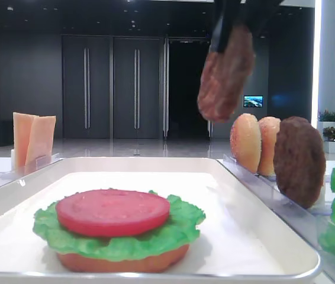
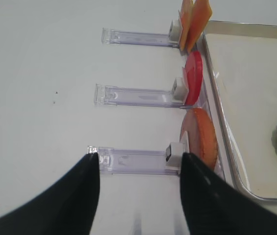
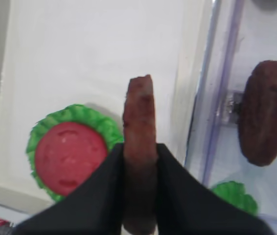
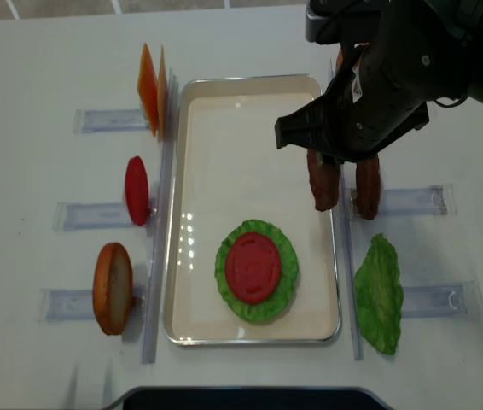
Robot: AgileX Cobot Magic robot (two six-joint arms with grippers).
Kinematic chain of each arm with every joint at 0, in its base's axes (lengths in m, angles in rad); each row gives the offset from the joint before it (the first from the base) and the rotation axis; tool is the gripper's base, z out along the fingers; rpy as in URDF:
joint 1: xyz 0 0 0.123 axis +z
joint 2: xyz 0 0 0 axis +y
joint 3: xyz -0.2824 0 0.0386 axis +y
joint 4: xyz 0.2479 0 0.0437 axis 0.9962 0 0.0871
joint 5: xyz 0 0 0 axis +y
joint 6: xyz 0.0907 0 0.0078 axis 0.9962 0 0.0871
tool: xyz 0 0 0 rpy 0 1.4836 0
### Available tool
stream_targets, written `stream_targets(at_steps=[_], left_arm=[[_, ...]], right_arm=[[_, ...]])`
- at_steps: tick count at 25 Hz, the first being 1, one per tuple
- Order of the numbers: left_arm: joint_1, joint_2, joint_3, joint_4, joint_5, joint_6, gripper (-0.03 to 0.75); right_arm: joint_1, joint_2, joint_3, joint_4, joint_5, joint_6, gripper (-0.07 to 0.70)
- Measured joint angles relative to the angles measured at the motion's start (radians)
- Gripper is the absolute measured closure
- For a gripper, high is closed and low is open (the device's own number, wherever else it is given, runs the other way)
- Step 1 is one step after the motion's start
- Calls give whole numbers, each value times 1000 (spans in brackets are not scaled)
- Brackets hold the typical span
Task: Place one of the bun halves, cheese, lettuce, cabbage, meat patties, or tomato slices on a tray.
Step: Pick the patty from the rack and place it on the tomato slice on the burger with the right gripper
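Right jaws pinching rough, bumpy brown meat patty (image 3: 140, 147) edge-on above white tray (image 4: 207, 128); left jaws spread, empty. Patty's lower edge cut off in wrist view.

Bright, even light; soft wrist-view blur

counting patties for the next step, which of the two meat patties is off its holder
The meat patty pinched on edge in the right gripper, hanging over the tray's right side. The other patty stands in its clear holder outside the tray.
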Motion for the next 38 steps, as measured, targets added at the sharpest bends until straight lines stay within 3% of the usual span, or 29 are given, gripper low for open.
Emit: stream_targets(at_steps=[5, 11, 15, 20, 26, 33, 38], left_arm=[[0, 0, 0, 0, 0, 0, 307], [0, 0, 0, 0, 0, 0, 307], [0, 0, 0, 0, 0, 0, 307], [0, 0, 0, 0, 0, 0, 307], [0, 0, 0, 0, 0, 0, 307], [0, 0, 0, 0, 0, 0, 307], [0, 0, 0, 0, 0, 0, 307]], right_arm=[[7, -31, 0, 177, -1, -112, 490], [52, -31, 7, 274, -35, -180, 491], [58, -33, 67, 421, -134, -290, 491], [58, -33, 180, 686, -272, -543, 491], [58, -33, 271, 857, -376, -728, 491], [23, 1, 281, 942, -378, -839, 491], [-14, 38, 282, 998, -345, -920, 491]])
